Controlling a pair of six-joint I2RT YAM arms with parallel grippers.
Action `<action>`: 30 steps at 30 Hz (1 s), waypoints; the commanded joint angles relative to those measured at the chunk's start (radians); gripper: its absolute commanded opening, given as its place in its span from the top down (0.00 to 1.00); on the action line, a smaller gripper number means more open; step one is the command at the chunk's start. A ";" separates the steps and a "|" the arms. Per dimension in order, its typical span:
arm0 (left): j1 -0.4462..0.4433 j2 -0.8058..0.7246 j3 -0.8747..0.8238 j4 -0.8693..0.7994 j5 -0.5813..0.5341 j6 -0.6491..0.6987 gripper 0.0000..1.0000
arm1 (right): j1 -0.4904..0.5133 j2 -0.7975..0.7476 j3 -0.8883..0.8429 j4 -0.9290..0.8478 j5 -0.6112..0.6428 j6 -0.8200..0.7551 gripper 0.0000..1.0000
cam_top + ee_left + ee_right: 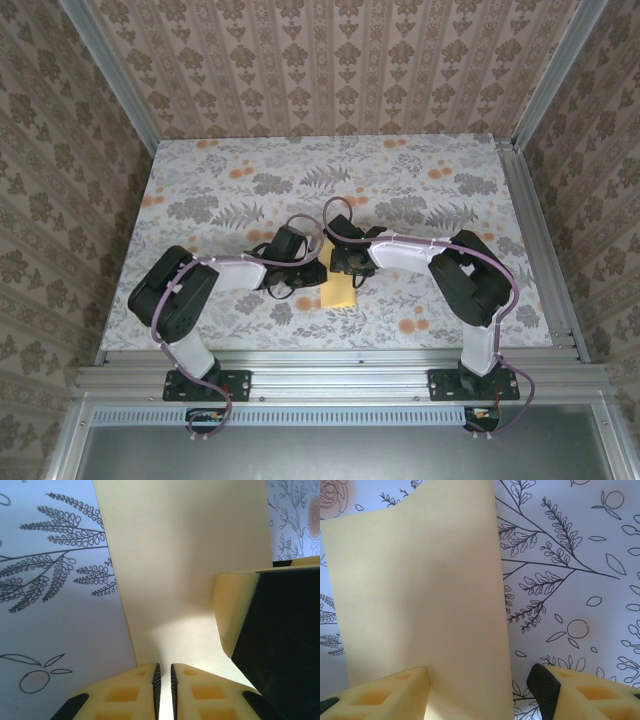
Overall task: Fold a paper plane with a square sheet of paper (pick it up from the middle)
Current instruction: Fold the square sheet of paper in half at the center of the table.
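On your grey floral-print table (200, 180), the thin mustard-yellow square sheet of paper (338, 292) lay near-centre, straight ahead of both pincers. Your left gripper (164, 672) stood nearly closed at the sheet's edge, hold unclear. Your right gripper (480, 680) gaped empty astride its side.

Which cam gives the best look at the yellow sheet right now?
Right wrist: the yellow sheet fills the frame's left half, with its left and right edges and part of the top edge sharp. Left wrist shows a close stretch with just the side edges. Top external shows a small, partly hidden patch.
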 commanded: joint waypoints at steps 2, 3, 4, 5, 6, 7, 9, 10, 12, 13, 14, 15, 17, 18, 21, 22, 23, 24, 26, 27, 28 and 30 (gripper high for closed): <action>-0.011 0.044 0.013 -0.075 -0.026 0.042 0.85 | 0.034 0.107 -0.019 0.105 -0.159 0.002 0.39; -0.012 0.050 0.016 -0.090 -0.033 0.049 0.86 | 0.034 0.107 -0.019 0.107 -0.159 0.002 0.39; -0.013 0.054 0.019 -0.108 -0.043 0.059 0.86 | 0.035 0.107 -0.020 0.106 -0.159 0.002 0.39; -0.015 0.058 0.023 -0.122 -0.052 0.067 0.86 | 0.035 0.106 -0.019 0.106 -0.159 0.002 0.39; -0.018 0.060 0.026 -0.139 -0.064 0.076 0.86 | 0.035 0.105 -0.020 0.106 -0.159 0.003 0.39; -0.019 0.067 0.032 -0.159 -0.074 0.088 0.86 | 0.035 0.102 -0.019 0.106 -0.159 0.003 0.39; -0.023 0.081 0.043 -0.191 -0.092 0.105 0.86 | 0.035 0.095 -0.018 0.105 -0.158 0.001 0.39; -0.026 0.087 0.045 -0.201 -0.099 0.112 0.86 | 0.035 0.089 -0.017 0.104 -0.156 0.000 0.39; -0.030 0.099 0.043 -0.205 -0.103 0.116 0.86 | 0.034 0.075 -0.013 0.097 -0.152 -0.005 0.38; -0.035 0.106 0.045 -0.213 -0.111 0.120 0.86 | 0.034 0.066 -0.012 0.095 -0.149 -0.007 0.37; -0.039 0.114 0.048 -0.222 -0.120 0.125 0.86 | 0.032 0.057 -0.010 0.092 -0.148 -0.009 0.37; -0.044 0.122 0.053 -0.232 -0.131 0.129 0.86 | 0.028 0.047 -0.010 0.093 -0.147 -0.014 0.36; -0.051 0.135 0.060 -0.249 -0.145 0.137 0.86 | 0.018 0.022 -0.015 0.092 -0.145 -0.020 0.35; -0.055 0.140 0.062 -0.257 -0.153 0.140 0.86 | 0.013 0.010 -0.018 0.090 -0.147 -0.024 0.34; -0.062 0.151 0.071 -0.279 -0.173 0.148 0.86 | -0.004 -0.038 -0.038 0.083 -0.145 -0.036 0.33; -0.065 0.154 0.072 -0.281 -0.176 0.149 0.86 | -0.012 -0.057 -0.050 0.083 -0.146 -0.039 0.33; -0.067 0.156 0.074 -0.284 -0.177 0.150 0.86 | -0.022 -0.080 -0.070 0.087 -0.149 -0.040 0.33; -0.068 0.160 0.074 -0.286 -0.179 0.152 0.86 | -0.032 -0.103 -0.091 0.101 -0.158 -0.038 0.33; -0.071 0.163 0.075 -0.285 -0.180 0.154 0.86 | -0.056 -0.164 -0.140 0.136 -0.186 -0.037 0.33; -0.073 0.164 0.075 -0.285 -0.179 0.154 0.86 | -0.062 -0.189 -0.158 0.148 -0.196 -0.038 0.33; -0.074 0.164 0.075 -0.285 -0.179 0.152 0.86 | -0.069 -0.217 -0.176 0.161 -0.209 -0.044 0.34; -0.076 0.164 0.078 -0.288 -0.184 0.155 0.86 | -0.081 -0.270 -0.210 0.189 -0.238 -0.043 0.35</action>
